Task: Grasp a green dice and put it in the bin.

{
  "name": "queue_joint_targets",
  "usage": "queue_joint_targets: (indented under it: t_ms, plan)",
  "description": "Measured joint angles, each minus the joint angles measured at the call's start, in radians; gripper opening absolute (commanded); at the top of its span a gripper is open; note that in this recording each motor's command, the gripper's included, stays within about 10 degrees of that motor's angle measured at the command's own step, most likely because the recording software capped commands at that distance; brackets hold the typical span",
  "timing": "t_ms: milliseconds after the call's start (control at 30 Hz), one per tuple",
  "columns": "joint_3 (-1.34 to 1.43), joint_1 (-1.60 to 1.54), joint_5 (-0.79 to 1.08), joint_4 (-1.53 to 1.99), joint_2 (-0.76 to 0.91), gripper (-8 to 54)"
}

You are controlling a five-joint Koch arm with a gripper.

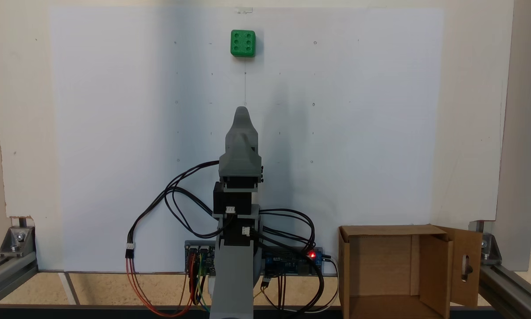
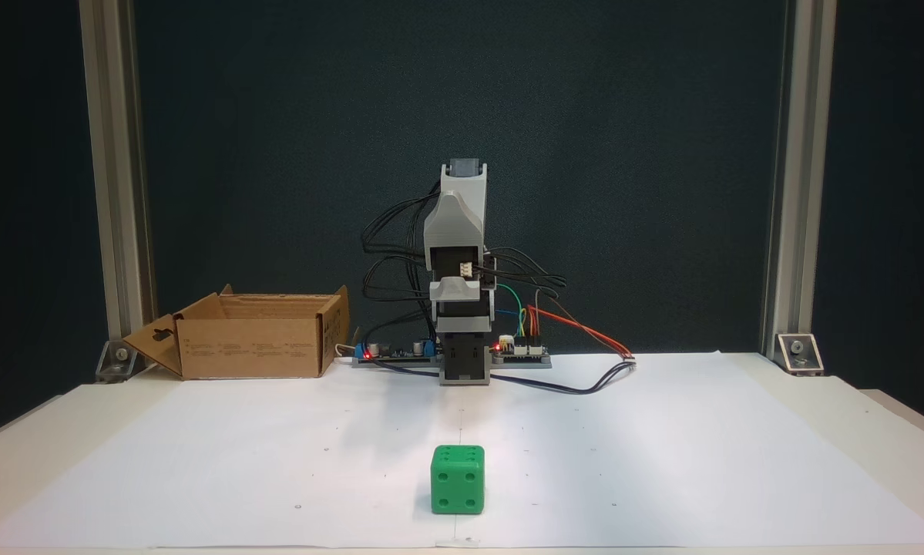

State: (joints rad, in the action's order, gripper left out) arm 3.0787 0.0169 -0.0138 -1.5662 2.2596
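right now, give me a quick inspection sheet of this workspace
surface: large white paper sheet on a pale table.
job's things: small bright green plastic dice on the paper, far from the arm; open brown cardboard box beside the arm's base.
clutter: nothing seen.
gripper: grey plastic gripper raised over the paper, holding nothing; part open.
cables: black and coloured wires looped at the base.
surroundings: aluminium frame posts, dark backdrop.

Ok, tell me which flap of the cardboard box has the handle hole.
The side flap swung outward at the right of the bin in a fixed view. It has a slot-shaped hole; the other flaps are plain.
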Motion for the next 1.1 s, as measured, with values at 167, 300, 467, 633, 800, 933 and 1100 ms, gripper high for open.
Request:
queue_joint_targets:
  t_ms: [167, 300, 467, 633, 800, 933, 1100]
  plan:
    - [0.000, 0.066, 0.003, 0.000, 0.000, 44.7]
    - [0.000, 0.066, 0.003, 0.000, 0.000, 44.7]
    - [0.000, 0.066, 0.003, 0.000, 0.000, 44.7]
    - [0.000, 0.066, 0.003, 0.000, 0.000, 44.7]
    - [0.000, 0.066, 0.003, 0.000, 0.000, 44.7]
    - [0.000, 0.066, 0.003, 0.000, 0.000, 44.7]
    - [0.000, 0.066, 0.003, 0.000, -0.002, 44.6]
